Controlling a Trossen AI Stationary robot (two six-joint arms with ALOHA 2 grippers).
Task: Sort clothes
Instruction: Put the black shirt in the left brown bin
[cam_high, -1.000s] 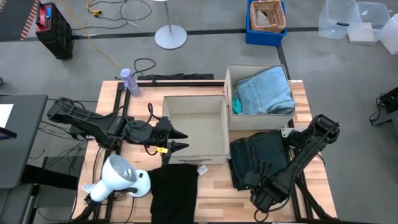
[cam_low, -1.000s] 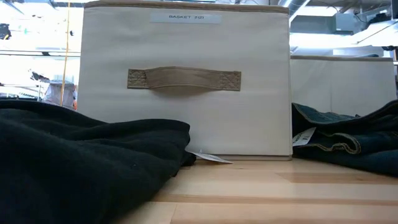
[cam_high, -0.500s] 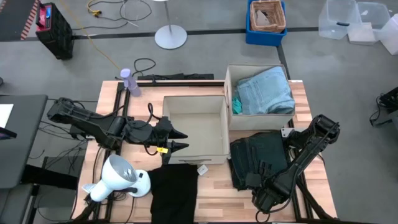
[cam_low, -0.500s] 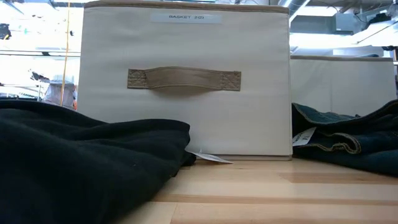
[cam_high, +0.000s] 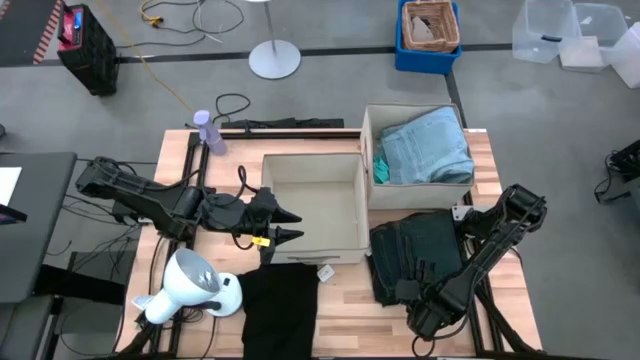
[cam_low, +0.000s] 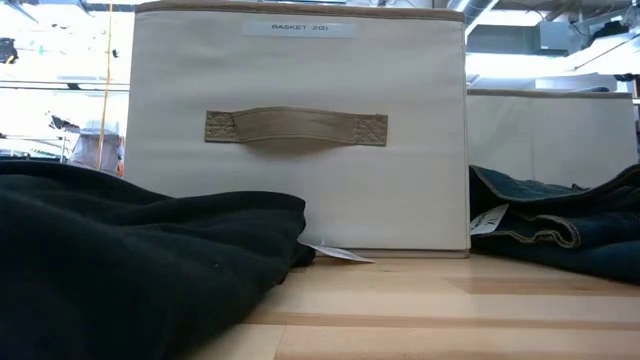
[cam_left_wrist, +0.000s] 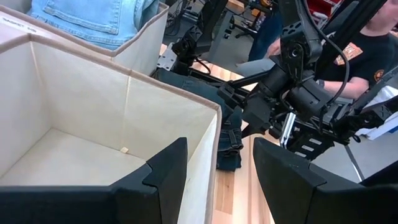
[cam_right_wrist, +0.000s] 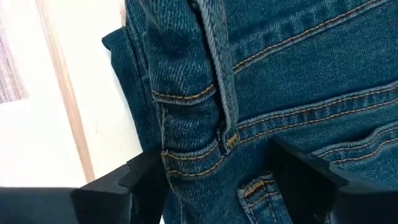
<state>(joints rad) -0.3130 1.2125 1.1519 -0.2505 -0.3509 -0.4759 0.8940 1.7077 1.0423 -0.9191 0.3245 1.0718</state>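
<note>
My left gripper (cam_high: 292, 226) is open at the left wall of the empty beige box (cam_high: 312, 250). In the left wrist view (cam_left_wrist: 214, 180) its fingers stand on either side of the box's rim (cam_left_wrist: 211, 134). My right gripper (cam_high: 415, 283) is open, low over the dark jeans (cam_high: 415, 245). These lie on the table to the right of that box, and their waistband and belt loop (cam_right_wrist: 221, 81) show between the fingers. A black garment (cam_high: 280, 310) lies at the near edge. Light blue jeans (cam_high: 428, 145) and a teal top (cam_high: 380, 166) sit in the far box (cam_high: 368, 135).
A white lamp-like object (cam_high: 190, 287) lies near left beside the black garment. A purple bottle (cam_high: 208, 131) stands at the far left edge. A white tag (cam_high: 325, 272) lies before the empty box. A person (cam_left_wrist: 367, 43) sits beyond the table.
</note>
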